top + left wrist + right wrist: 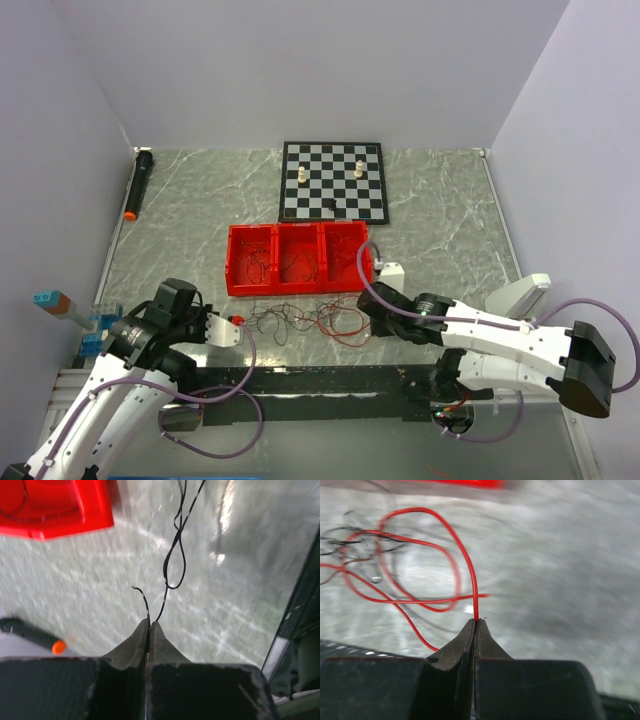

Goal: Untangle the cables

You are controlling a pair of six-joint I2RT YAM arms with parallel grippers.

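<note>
Nearest to you, the right gripper (476, 622) shows as two matte black wedges with scuffed edges, pressed tip to tip and pinching a red wire (468, 565). That wire is thin, smooth and glossy. It rises straight from the tips and arcs over into wide, rounded loops above the table.

Your left gripper (149, 624) looks much the same: dull black wedges closed flat together, with a dark wire (173, 550) running into the seam between them. It is hair-thin, with a short free end curling up beside it and a narrow twisted loop further out.

From above, you see the cables (300, 322) as a loose, wiry scribble of red and dark strands on the table (450, 220), just in front of the red bin (250, 290). The left gripper sits at the left edge of the bundle and the right gripper at its right edge.

The table top is grey-green with white veins like marble, and it has a sheen. The bin is bright red plastic, rectangular, split into three compartments side by side.

Behind the bin lies a flat chessboard (333, 180) of black and white squares, with two pale pieces (302, 175) standing on it. A black cylindrical marker (138, 185) with an orange end lies along the left wall.
</note>
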